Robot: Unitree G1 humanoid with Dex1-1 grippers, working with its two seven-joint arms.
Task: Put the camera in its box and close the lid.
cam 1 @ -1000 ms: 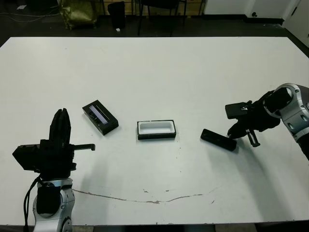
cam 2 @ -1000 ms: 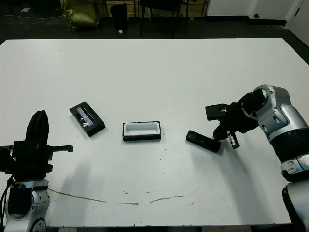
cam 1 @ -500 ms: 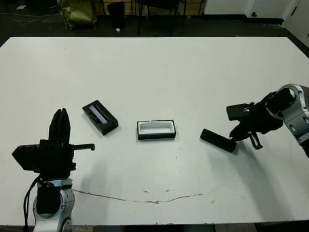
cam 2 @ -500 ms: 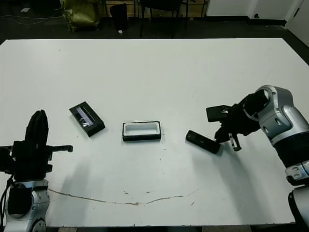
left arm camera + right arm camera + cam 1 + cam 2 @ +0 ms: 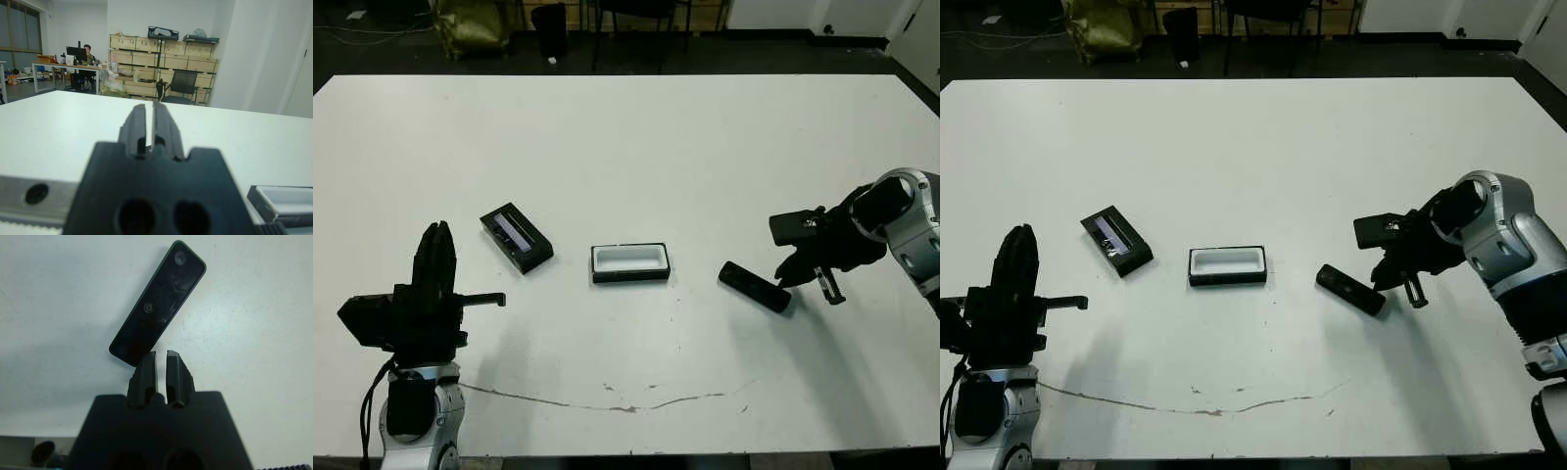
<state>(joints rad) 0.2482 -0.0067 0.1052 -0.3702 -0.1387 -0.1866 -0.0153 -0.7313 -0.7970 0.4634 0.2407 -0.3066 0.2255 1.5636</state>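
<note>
In the right wrist view, the near end of the slim black bar-shaped camera [image 5: 157, 303] disappears behind the tips of the right gripper [image 5: 161, 363], so whether the two touch cannot be told. The bluish-white patch on the device can be made out in the head camera views. In the left wrist view, the small black box with white lining [image 5: 283, 201] is cut off by the picture's edge, showing only one corner. A seated person [image 5: 88, 52] far beyond the white desk [image 5: 58, 122] is too small to read. From the head camera, the right arm [image 5: 913, 227] runs out of the picture.
</note>
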